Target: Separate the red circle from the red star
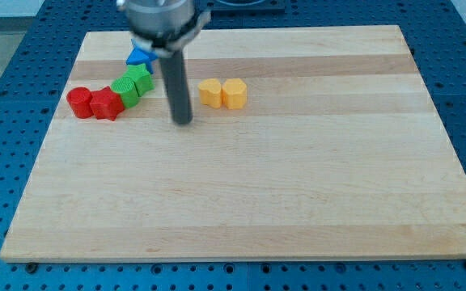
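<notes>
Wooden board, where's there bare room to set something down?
The wooden board is bare across the view's bottom and right, beyond the yellow blocks. It is crowded at top left: red circle, red star, green blocks, blue block, my tip.

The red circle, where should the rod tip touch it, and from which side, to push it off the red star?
Not gripped, pushed. The red circle touches the red star on the star's left. My tip is right of both. Probably best contact its upper-right edge near the seam, sliding it toward the view's left.

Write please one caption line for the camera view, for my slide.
My tip moves between the green blocks and yellow blocks; red circle touches red star.
</notes>
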### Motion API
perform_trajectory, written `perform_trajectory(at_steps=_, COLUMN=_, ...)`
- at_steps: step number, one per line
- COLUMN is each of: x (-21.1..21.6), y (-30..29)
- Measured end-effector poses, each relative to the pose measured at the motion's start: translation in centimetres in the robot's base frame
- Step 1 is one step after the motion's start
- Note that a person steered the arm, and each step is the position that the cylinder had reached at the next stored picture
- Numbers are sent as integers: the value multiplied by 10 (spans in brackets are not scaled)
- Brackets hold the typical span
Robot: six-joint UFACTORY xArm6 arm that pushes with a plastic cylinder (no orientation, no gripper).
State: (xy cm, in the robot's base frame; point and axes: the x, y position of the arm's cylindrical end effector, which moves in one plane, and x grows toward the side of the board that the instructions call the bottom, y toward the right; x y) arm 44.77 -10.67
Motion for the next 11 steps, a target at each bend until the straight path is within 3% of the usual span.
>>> perform_trajectory(at_steps=1, x=56, y=-96)
perform_trajectory(at_steps=2, x=38, y=-193)
perform_trajectory(at_steps=5, x=3, y=-198)
perform_trajectory(at_steps=7, x=-101, y=-198)
perform_trajectory(at_steps=8, x=-109, y=-195)
perform_trajectory(at_steps=11, x=-54, y=-149)
